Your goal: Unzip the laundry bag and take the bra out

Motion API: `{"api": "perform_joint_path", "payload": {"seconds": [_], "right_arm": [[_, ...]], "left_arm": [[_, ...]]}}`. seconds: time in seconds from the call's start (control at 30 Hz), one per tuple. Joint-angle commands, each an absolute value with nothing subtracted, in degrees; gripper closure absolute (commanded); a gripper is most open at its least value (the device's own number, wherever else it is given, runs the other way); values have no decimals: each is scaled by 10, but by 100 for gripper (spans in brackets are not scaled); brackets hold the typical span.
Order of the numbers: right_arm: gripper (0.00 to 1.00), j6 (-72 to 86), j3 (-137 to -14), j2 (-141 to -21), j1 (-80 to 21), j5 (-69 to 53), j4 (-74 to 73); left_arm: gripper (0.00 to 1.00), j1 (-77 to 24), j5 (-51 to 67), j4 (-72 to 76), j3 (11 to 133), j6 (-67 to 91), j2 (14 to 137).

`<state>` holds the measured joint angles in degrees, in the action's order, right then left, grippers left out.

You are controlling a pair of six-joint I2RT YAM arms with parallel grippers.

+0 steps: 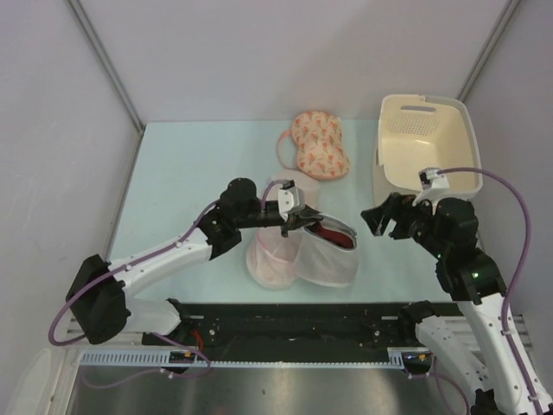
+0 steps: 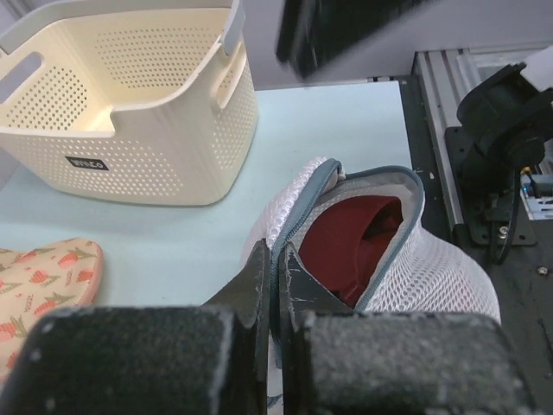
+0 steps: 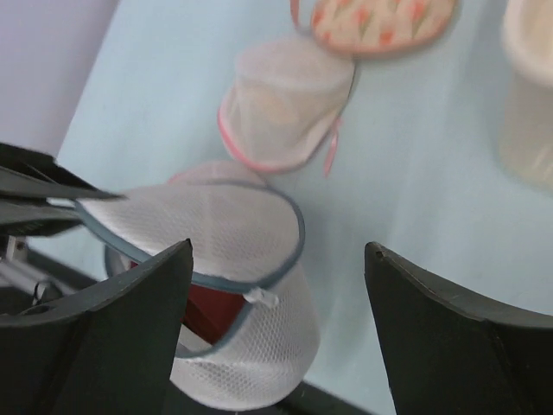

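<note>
Pinching the grey zip rim of the laundry bag (image 2: 432,268), the left gripper (image 2: 278,268) has its fingers pressed together on the mesh at the side of the bag that faces the table's left edge. The bag hangs above the table close to its near edge, about midway along it. Its zip gapes open on top, and the bra (image 2: 346,246), dark red, shows inside the mouth, wholly within the pouch. The right gripper (image 1: 389,220) hangs just beside the bag on the right-edge side, jaws spread wide, apart from it and holding nothing. A round mesh pouch with pink trim (image 1: 263,264) lies against the bag toward the left edge, and a second pink-trimmed pouch (image 3: 285,104) lies just behind, toward the far edge. A peach patterned bra (image 1: 318,145) rests nearer the far edge, and a cream perforated basket (image 1: 423,147) stands at the far right corner.
</note>
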<state>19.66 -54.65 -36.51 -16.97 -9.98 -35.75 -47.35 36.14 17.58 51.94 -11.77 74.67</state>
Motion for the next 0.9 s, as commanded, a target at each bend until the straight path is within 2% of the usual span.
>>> {"api": "perform_joint_path", "payload": {"seconds": [0.0,0.07,0.23,0.33,0.63,0.7,0.73,0.83,0.87], "right_arm": [[19,250,-461,-338,-165,-214,-346],[22,257,-418,-325,-164,-264,-331],[19,256,-374,-326,-170,-315,-299],[20,258,-359,-339,-180,-337,-274],[20,245,-352,-370,-235,-329,-250],[21,248,-352,-386,-263,-269,-232],[23,249,-352,-399,-290,-246,-226],[40,256,-352,-422,-321,-214,-182],[60,259,-352,-435,-324,-209,-161]], "left_arm": [[100,-472,353,244,478,-90,692],[99,-472,358,237,456,-88,679],[100,-472,355,243,404,-73,644],[100,-472,352,236,396,-71,639],[100,-472,337,233,384,-76,622],[100,-472,342,237,382,-75,621],[100,-472,344,240,381,-71,622],[100,-472,348,252,381,-66,626],[100,-472,349,257,381,-64,628]]}}
